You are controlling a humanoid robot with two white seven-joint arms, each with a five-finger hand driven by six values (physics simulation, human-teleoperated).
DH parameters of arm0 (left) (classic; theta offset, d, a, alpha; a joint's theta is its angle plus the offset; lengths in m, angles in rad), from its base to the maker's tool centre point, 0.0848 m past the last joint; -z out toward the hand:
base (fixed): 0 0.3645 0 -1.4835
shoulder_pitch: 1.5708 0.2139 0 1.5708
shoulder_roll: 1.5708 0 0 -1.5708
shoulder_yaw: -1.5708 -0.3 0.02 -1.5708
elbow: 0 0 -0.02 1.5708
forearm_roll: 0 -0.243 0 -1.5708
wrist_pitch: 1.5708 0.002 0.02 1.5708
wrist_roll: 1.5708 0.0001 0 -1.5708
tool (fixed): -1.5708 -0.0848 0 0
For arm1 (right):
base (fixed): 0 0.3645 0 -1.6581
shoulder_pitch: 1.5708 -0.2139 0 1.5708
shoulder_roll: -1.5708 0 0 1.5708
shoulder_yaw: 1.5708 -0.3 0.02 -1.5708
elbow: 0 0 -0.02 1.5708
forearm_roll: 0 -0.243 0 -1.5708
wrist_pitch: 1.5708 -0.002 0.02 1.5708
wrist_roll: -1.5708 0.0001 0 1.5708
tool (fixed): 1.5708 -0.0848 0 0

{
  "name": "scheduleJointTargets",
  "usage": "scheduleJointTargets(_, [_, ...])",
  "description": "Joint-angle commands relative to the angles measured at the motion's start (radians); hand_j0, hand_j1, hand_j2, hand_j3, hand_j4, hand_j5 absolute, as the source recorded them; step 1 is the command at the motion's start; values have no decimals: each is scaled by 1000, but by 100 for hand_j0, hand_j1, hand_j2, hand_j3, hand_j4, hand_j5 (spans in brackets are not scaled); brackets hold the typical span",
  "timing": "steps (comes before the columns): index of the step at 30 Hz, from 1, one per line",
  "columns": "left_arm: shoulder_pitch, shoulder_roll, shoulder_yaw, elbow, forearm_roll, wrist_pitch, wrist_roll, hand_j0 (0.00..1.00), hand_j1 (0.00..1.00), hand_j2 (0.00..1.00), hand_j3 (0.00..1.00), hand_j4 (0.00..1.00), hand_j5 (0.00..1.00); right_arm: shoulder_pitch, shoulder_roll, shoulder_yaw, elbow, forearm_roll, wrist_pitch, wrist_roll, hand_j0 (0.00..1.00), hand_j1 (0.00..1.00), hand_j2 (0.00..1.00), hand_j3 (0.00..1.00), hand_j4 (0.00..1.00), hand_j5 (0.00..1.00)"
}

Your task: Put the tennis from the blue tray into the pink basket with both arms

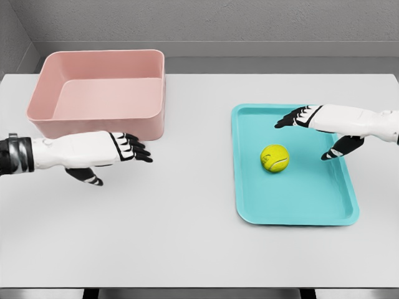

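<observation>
Right hand (315, 128) hovers open over the tray (249, 187), just beside the ball (274, 157); left hand (106, 152) open near the basket (149, 118); best lower squarely before closing.

Pale grey surface (187, 237) under even light; plain grey wall (249, 22) behind, darker corner at left.
</observation>
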Motion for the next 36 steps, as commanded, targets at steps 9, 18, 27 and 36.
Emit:
scheduleJointTargets(9, [-3,20,-15,-88,77,2,-39,100,100,100,100,100,100,-3,5,31,1,-4,3,0,100,100,100,100,100,100])
scheduleJointTargets(18, [-25,97,-15,-102,77,2,-255,100,100,100,100,100,100,-6,66,51,44,25,3,6,100,100,100,100,100,100])
scheduleJointTargets(27, [-104,85,-15,-102,101,2,-255,100,100,100,100,100,100,-11,126,67,44,27,98,32,100,100,100,100,100,100])
scheduleJointTargets(36, [-104,55,-18,-101,96,2,-255,100,100,100,100,100,100,-18,173,96,91,42,129,32,100,100,100,100,100,100])
